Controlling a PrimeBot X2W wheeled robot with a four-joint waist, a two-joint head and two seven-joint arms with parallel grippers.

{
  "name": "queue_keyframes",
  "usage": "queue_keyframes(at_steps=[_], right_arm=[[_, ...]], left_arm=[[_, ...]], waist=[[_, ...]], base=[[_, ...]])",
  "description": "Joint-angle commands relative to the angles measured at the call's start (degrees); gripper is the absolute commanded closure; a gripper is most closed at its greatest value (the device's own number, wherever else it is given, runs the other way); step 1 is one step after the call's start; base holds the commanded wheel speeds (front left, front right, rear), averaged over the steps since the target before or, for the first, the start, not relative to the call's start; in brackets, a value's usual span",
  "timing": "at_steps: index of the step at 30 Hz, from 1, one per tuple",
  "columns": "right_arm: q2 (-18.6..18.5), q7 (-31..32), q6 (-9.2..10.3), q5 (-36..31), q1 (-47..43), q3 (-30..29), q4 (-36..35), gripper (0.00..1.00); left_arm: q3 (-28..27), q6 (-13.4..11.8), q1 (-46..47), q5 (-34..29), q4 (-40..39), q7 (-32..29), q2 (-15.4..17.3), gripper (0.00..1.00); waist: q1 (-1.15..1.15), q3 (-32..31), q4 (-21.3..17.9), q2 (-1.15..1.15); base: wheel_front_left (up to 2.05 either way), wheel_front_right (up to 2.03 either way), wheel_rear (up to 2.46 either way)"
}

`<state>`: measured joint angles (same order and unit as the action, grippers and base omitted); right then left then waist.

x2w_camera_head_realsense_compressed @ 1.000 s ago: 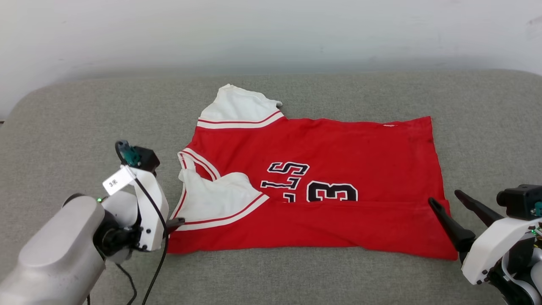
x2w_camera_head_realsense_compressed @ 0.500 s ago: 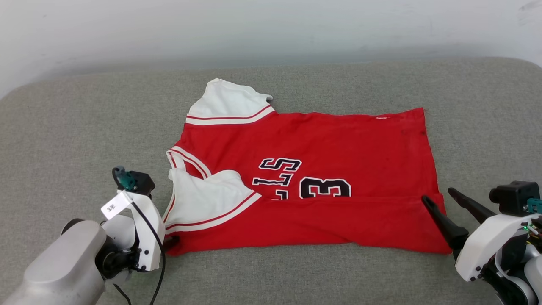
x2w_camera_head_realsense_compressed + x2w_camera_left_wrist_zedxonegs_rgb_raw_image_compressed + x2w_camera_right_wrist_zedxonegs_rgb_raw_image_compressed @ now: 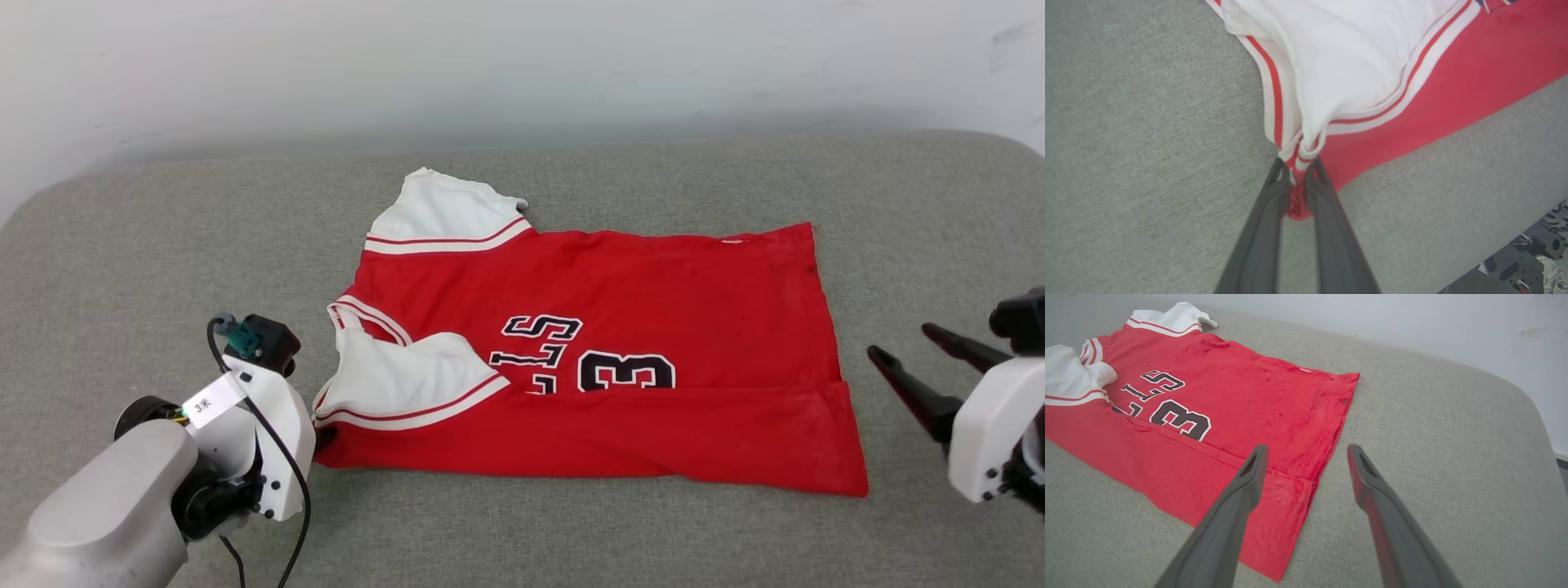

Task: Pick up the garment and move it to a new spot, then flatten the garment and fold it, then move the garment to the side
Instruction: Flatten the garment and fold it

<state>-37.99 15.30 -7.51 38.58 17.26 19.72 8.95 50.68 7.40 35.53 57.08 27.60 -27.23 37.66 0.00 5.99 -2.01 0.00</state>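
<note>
Garment [image 3: 620,327] spread on the grey cushion [image 3: 571,531], near strip folded over, loads of bare cushion in front and either side, wall [image 3: 522,65] behind. Left gripper [image 3: 1298,171] pinched tight on its striped sleeve corner. Right gripper [image 3: 900,340] spread wide, just off the hem, not touching.

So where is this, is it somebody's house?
Probably a room indoors set up for folding practice; whether it's a house, I can't tell. There's a big grey cushioned surface, like a sofa seat, a plain white wall behind it, and a red shirt spread out on it.
</note>
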Motion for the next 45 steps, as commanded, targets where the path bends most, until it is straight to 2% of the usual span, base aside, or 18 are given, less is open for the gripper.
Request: queue_keyframes(at_steps=[1,7,13,20,27,32,33,34,40,45], right_arm=[[-1.3,1.7,0.05,0.5,1.0,0.3,-0.9,0.0],[-6.1,14.5,0.05,2.6,2.2,2.1,-3.2,0.0],[-4.6,21.9,0.05,5.0,1.6,2.8,-0.9,0.0],[-0.6,21.7,0.05,4.3,2.3,4.7,5.6,0.0],[3.9,18.9,0.03,4.9,1.6,9.6,14.6,0.0],[5.6,14.7,-0.05,6.6,1.9,13.0,17.4,0.0],[5.4,13.6,-0.05,6.9,2.2,13.2,17.6,0.69],[4.9,12.8,-0.05,7.1,2.6,13.7,17.5,1.0],[0.9,6.9,0.05,8.4,4.7,14.6,15.6,1.0],[-1.7,3.9,0.05,9.9,3.6,14.9,12.4,1.0]], left_arm=[[0.1,0.0,0.6,-0.1,-0.6,0.8,0.6,1.0],[0.9,0.0,0.9,-0.6,-3.2,2.9,1.3,1.0],[1.5,0.0,1.2,-1.5,-4.7,3.9,0.8,1.0],[1.5,-0.6,2.1,-2.5,-5.7,4.8,0.3,1.0],[1.6,-1.2,1.9,-2.6,-6.3,5.6,-0.3,1.0],[1.5,-1.5,0.1,-1.8,-6.4,6.1,-0.1,1.0],[1.4,-1.6,-0.2,-1.6,-6.4,6.2,0.1,1.0],[1.3,-1.8,-0.4,-1.4,-6.4,6.4,0.2,1.0],[1.0,-2.3,-2.7,-0.4,-7.4,7.3,1.4,1.0],[0.5,-3.6,-5.6,0.1,-10.9,8.4,3.8,1.0]], waist=[[0.0,-0.1,0.2,0.0],[0.0,-0.1,0.9,0.0],[0.0,1.0,1.9,0.0],[0.0,3.2,3.0,0.0],[0.0,4.7,3.8,0.0],[0.0,4.7,3.6,0.0],[0.0,4.5,3.5,0.0],[0.0,4.3,3.4,0.0],[0.0,2.2,2.6,0.0],[0.0,0.2,2.1,0.0]], base=[[0.0,0.0,0.0],[0.0,0.0,0.0],[0.0,0.0,0.0],[0.0,0.0,0.0],[0.0,0.0,0.0],[0.0,0.0,0.0],[0.0,0.0,0.0],[0.0,0.0,0.0],[0.0,0.0,0.0],[0.0,0.0,0.0]])
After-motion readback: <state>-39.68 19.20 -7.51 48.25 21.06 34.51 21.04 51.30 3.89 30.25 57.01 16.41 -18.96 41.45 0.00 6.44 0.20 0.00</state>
